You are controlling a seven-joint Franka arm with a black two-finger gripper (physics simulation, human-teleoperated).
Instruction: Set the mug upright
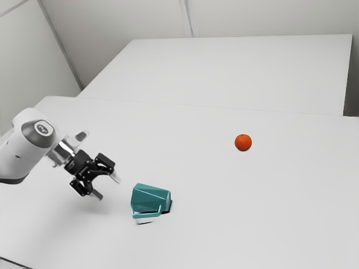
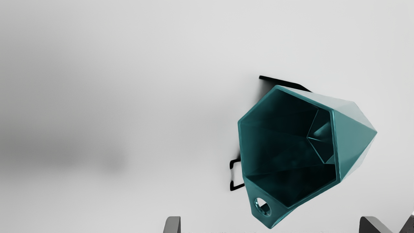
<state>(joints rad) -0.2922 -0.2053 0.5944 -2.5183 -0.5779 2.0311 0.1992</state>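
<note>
A: Layout, big to small?
B: White table (image 1: 185, 145). Arm (image 1: 25, 151) in from the exterior view's left. Gripper (image 1: 107, 186) above table, fingers spread wide, nothing held.
A: Mug?
B: Teal mug (image 1: 150, 197) on its side, near part of table, just right of gripper in the exterior view. Mouth faces gripper, handle (image 1: 147, 214) on the near side.
A: Other stuff?
B: Orange (image 1: 243, 142), farther back, to the exterior view's right, well apart from mug.
</note>
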